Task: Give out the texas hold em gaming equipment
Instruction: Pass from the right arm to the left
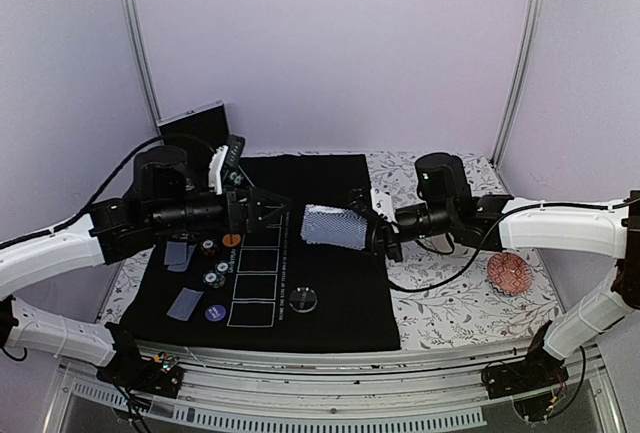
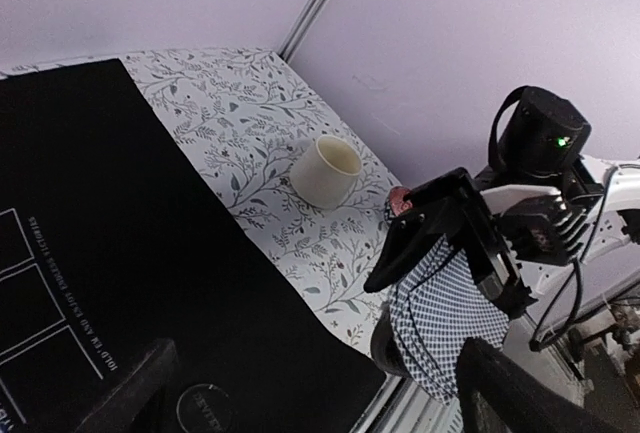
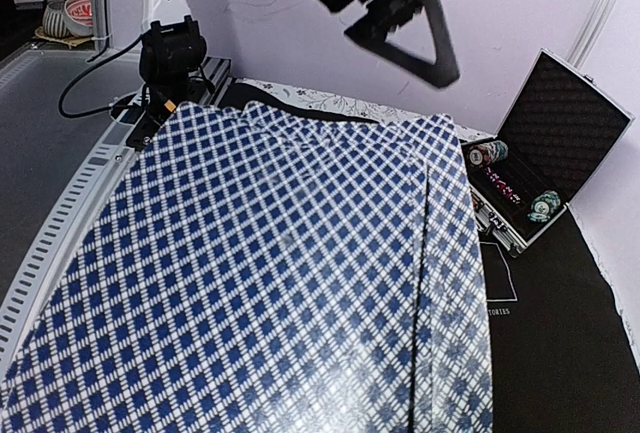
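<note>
Something with a grey-blue lattice pattern hangs over the black felt mat (image 1: 330,328), clenched in the right gripper (image 1: 366,227). The left gripper (image 1: 270,211) gapes empty beside it. A careless pull could likely tug it loose. On the mat lie two single cards (image 1: 186,302), seemingly three striped chips (image 1: 222,270) and one clear disc (image 1: 304,300).

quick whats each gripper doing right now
Left gripper: open, holding nothing.
Right gripper: shut on something with a blue-and-white lattice pattern.

Cream cup (image 2: 325,168): one counted
Patterned dish (image 1: 508,273): one
Clear disc (image 1: 304,300): one
Orange disc (image 1: 232,240): one
Purple-blue disc (image 1: 215,312): one
Case (image 3: 560,133): one
</note>
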Motion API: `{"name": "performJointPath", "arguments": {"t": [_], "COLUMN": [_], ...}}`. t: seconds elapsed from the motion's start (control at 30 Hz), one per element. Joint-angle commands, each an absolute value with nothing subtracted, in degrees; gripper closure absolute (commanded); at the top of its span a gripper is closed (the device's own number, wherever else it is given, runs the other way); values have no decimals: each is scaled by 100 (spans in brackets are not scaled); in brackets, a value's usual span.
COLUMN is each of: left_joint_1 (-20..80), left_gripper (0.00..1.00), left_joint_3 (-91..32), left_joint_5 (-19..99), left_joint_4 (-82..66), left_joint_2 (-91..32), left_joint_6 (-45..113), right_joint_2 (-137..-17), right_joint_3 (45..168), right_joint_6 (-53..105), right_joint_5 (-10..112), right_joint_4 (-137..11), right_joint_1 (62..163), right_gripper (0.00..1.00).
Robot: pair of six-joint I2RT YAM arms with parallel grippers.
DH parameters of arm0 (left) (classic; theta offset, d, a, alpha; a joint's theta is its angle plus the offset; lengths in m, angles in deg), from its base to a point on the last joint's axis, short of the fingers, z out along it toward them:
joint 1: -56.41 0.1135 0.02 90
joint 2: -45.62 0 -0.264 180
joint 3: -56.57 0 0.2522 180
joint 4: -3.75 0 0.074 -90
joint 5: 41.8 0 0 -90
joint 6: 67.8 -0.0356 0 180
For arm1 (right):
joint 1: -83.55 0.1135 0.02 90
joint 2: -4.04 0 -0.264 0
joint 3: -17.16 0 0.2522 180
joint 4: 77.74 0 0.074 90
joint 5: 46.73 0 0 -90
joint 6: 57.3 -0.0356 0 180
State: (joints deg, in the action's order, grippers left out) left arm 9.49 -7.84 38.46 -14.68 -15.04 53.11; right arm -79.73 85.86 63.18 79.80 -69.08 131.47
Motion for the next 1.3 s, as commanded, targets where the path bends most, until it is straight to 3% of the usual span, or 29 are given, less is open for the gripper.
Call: {"name": "performJointPath", "arguments": {"t": [0.0, 0.27, 0.57, 0.9, 1.27], "left_joint_1": [1013, 995, 911, 847, 798], "left_gripper": [2, 2, 2, 27, 67], "left_joint_3": [-521, -186, -416, -655, -781], "left_joint_5": [2815, 2084, 2097, 1984, 1313], "left_joint_4": [-187, 843, 662, 587, 775], "left_joint_2": [-1724, -2321, -2821, -3188, -3411], "left_joint_6": [6292, 6785, 6609, 6494, 6499], "right_joint_2": [-7987, -7979, -8057, -8217, -8315], "right_joint_3": [8785, 8789, 8858, 9037, 9201], "right_joint_6": [6220, 6227, 6249, 6271, 6477], "right_joint_5": [8080, 8106, 8154, 8122, 7942], "right_joint_4": [-6982, -6981, -6969, -6926, -6799], "right_joint_1": [13124, 13125, 13122, 13144, 13225], "right_gripper": [64, 64, 64, 65, 65]}}
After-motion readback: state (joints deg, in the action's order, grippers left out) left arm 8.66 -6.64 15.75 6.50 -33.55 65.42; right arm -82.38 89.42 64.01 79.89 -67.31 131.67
